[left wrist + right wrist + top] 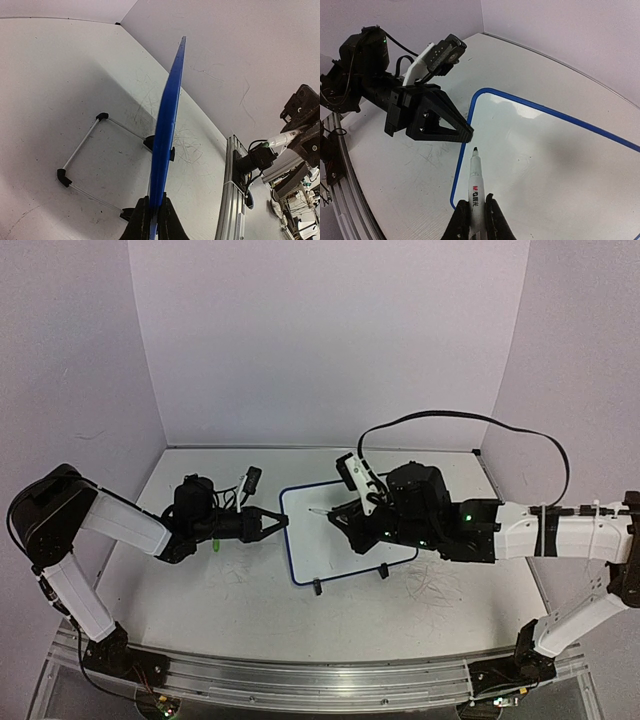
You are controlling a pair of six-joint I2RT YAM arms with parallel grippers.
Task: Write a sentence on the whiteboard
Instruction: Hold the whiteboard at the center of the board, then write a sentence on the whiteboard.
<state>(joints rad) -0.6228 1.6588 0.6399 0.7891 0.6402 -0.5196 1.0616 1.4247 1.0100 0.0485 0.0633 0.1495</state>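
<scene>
The whiteboard (345, 545), white with a dark blue rim, stands tilted on its black feet at mid-table. My left gripper (283, 521) is shut on its left rim; in the left wrist view the blue edge (167, 115) runs up from between the fingers (154, 212). My right gripper (476, 207) is shut on a white marker (475, 182). The marker's dark tip hovers just inside the board's upper left corner (485, 100), close to the left gripper's fingers (462, 132). The sentence is out of view; the board's face (545, 165) shows bare white.
Grey scribbles (430, 585) mark the tabletop right of the board. A small green object (215, 543) lies under the left arm. The board's wire stand (82, 147) rests on the table behind it. An aluminium rail (300, 680) lines the near edge.
</scene>
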